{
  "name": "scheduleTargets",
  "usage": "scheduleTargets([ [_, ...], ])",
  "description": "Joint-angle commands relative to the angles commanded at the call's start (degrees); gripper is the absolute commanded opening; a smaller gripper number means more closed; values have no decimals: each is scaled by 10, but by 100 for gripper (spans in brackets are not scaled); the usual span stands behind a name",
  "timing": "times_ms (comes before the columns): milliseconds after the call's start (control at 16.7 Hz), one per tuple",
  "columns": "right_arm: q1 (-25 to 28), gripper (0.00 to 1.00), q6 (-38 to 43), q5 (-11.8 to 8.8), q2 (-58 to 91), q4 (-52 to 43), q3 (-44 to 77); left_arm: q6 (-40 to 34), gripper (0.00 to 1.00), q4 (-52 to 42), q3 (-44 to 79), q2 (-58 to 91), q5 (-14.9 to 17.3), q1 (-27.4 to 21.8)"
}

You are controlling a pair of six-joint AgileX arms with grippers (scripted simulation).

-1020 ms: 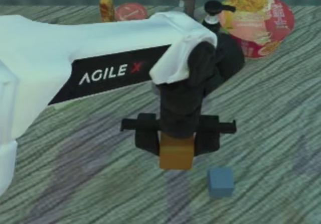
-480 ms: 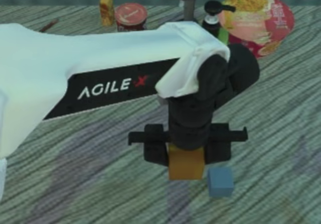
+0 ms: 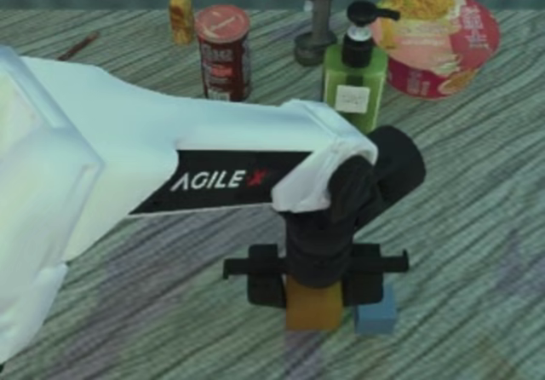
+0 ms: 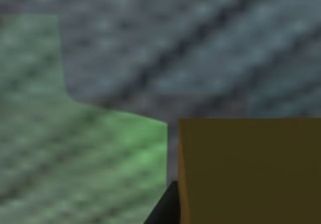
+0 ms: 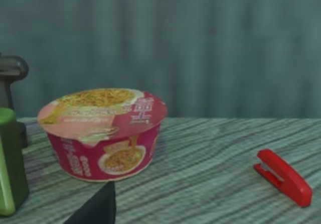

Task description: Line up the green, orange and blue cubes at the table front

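Note:
My left gripper (image 3: pixel 313 290) is shut on the brownish orange cube (image 3: pixel 312 307), low over the table (image 3: pixel 477 227) near its front edge. The small dull blue cube (image 3: pixel 378 317) lies just right of the orange one, close beside it and partly under a gripper finger. In the left wrist view the orange cube (image 4: pixel 251 171) fills one corner, with a dark fingertip (image 4: pixel 168 209) against its side. The green cube is out of view. My right arm is parked outside the top view; its wrist view shows one dark fingertip (image 5: pixel 100 206) with nothing near it.
Along the back stand a small yellow bottle (image 3: pixel 180 16), a red can (image 3: pixel 224 52), a dark grey tool (image 3: pixel 313 14), a green pump bottle (image 3: pixel 355 77) and a pink noodle bowl (image 3: pixel 438 39). A red stapler (image 5: pixel 283 176) lies on the table to the right of the bowl.
My left arm has carried the orange cube toward the table front and down, ending next to the blue cube. The can and pump bottle are now uncovered.

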Motion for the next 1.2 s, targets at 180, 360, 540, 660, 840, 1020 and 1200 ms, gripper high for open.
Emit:
scheduleTargets([
  [180, 0, 100, 0, 0, 0, 0, 0, 0, 0, 12, -9, 4, 0, 0],
  [360, 0, 100, 0, 0, 0, 0, 0, 0, 8, 12, -9, 4, 0, 0],
  [540, 0, 100, 0, 0, 0, 0, 0, 0, 30, 12, -9, 4, 0, 0],
  [660, 0, 100, 0, 0, 0, 0, 0, 0, 45, 12, -9, 4, 0, 0],
  [840, 0, 100, 0, 0, 0, 0, 0, 0, 68, 12, -9, 4, 0, 0],
  [1020, 0, 100, 0, 0, 0, 0, 0, 0, 90, 12, -9, 4, 0, 0],
  [1200, 0, 100, 0, 0, 0, 0, 0, 0, 100, 12, -9, 4, 0, 0],
])
